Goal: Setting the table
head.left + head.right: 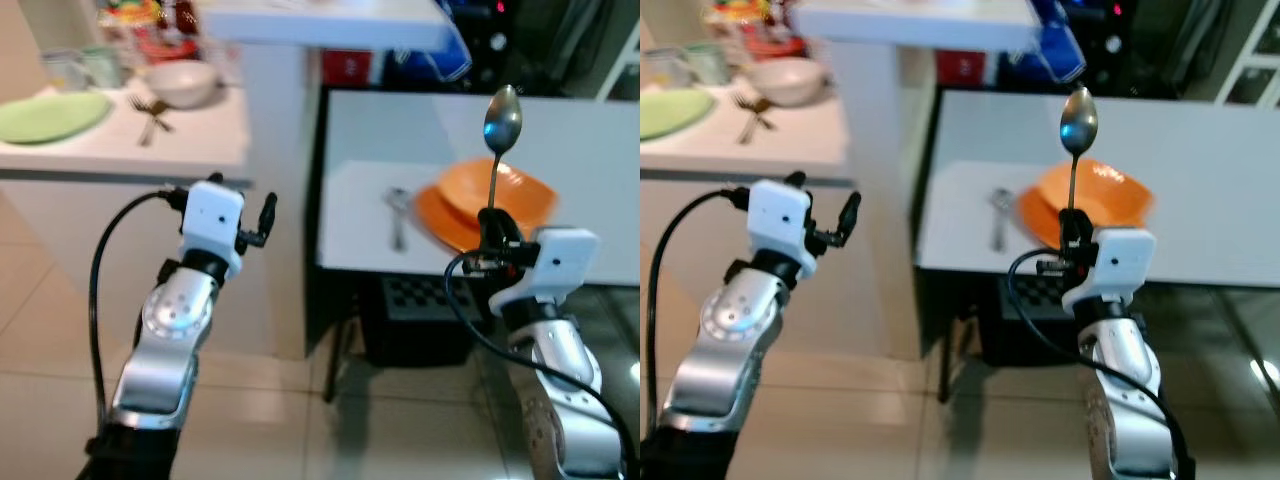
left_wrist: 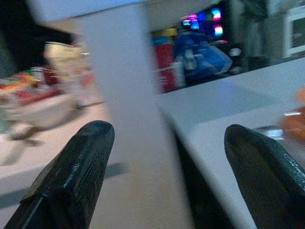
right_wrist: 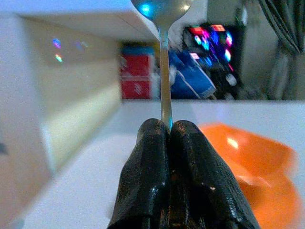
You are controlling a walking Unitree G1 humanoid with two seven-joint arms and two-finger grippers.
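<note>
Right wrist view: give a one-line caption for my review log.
Right gripper shut on an upright spoon, above the white table beside orange dishes.

bowl (image 1: 505, 195) on plate (image 1: 445, 222) — second spoon (image 1: 398, 215) left of plate

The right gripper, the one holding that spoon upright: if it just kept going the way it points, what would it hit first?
Probably something at the table's far end, such as the blue bag: the right gripper, shut on the long-handled silver spoon, points over the white table past the orange dishes. Depth is unclear.
</note>
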